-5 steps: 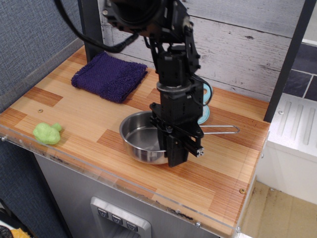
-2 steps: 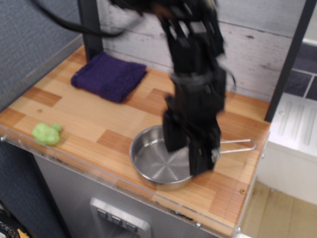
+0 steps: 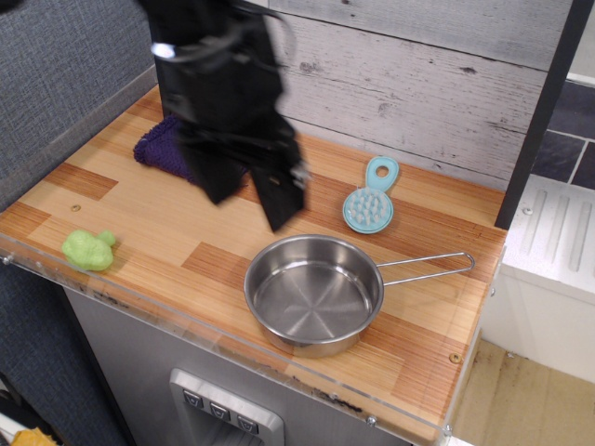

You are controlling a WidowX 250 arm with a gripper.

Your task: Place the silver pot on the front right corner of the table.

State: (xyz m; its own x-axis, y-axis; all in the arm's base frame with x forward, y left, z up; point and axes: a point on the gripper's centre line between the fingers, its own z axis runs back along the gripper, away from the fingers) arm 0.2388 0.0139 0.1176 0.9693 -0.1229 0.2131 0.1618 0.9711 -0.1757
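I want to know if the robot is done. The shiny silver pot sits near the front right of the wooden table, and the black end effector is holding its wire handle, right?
Not quite. The observation.image view shows the black end effector up and to the left, empty, apart from the shiny silver pot. The pot does sit near the front right of the striped wooden table.

I work at a mock kitchen set up indoors: a striped wooden surface with a clear plastic rim, a grey cabinet base with buttons, a whitewashed plank backdrop, and a tiled wall at right.
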